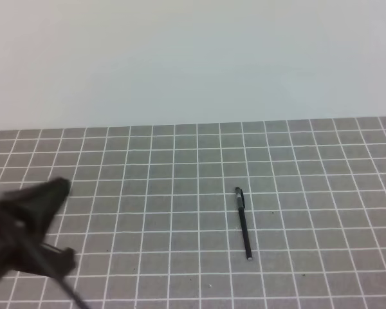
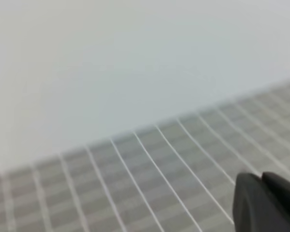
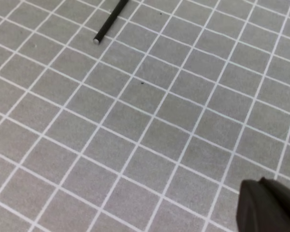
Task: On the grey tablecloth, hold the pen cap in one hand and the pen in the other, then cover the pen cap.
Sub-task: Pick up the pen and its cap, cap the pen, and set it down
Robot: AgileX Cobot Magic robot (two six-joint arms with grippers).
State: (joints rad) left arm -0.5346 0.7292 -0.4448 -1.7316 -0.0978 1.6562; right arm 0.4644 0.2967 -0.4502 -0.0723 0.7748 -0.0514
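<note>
Hovering low at the near left of the exterior high view, the left claw (image 1: 48,225) is a dark blurred shape over the grey tablecloth (image 1: 180,212), two dark fingers pointing out toward the middle with a gap showing between them, so it looks spread and grips nothing. Its own wrist view gives only a dark corner (image 2: 268,203) at the lower right, with the gridded cloth (image 2: 150,174) running away to a pale wall. Over on the right, the right claw shows only as a dark edge (image 3: 270,205) at the bottom right of its wrist view, and I cannot tell whether it is spread or pressed together. Farther out, the pen (image 1: 243,223) lies flat on the tabletop cloth, right of centre, alone, well apart from the left claw. A darker, slightly thicker end with a pale glint points away; whether that is the pen cap I cannot tell. The right wrist view catches one end of the pen (image 3: 108,21) at its top edge.
</note>
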